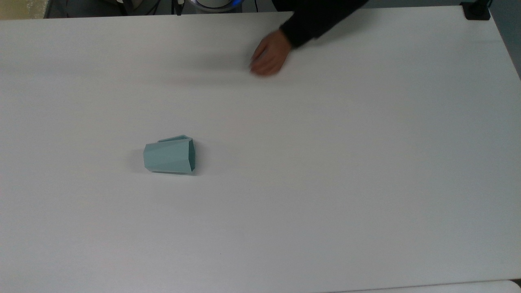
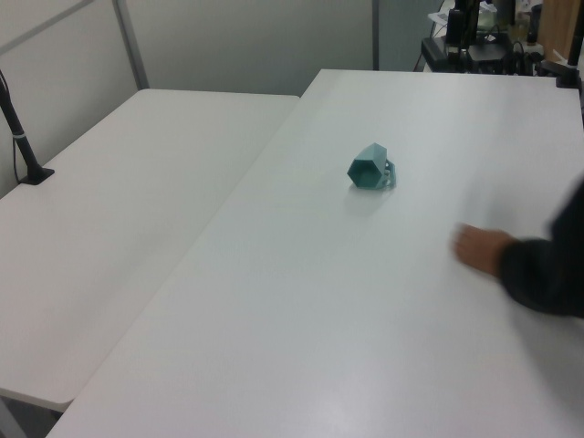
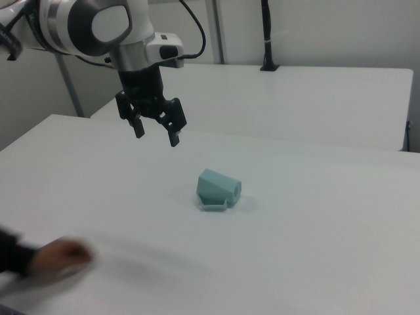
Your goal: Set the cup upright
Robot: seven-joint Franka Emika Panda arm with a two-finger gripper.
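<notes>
In the right view, going from the left, a person's hand in a dark sleeve lies low over the near left of the white bench, blurred and well apart from everything else; my guess is that it is simply clearing out of the working area, since it holds nothing that I can make out. Further right and higher, the end effector hangs in the air above the bench with its two dark fingers spread apart and nothing between them, so it is released and empty. It sits up and to the left of the cup in the right view, well above it and not touching, which reads as a waiting pose before any approach. The cup lies on its side on the bare bench, which is why the task is not yet done. In the top view the cup sits left of centre, its wider open mouth turned to the top view's right and its narrower base to the left. It is a pale teal-blue, matte, with flat angular facets tapering toward the base, and a small handle juts from the far side. In the left view the cup shows a many-sided end face toward the camera.
</notes>
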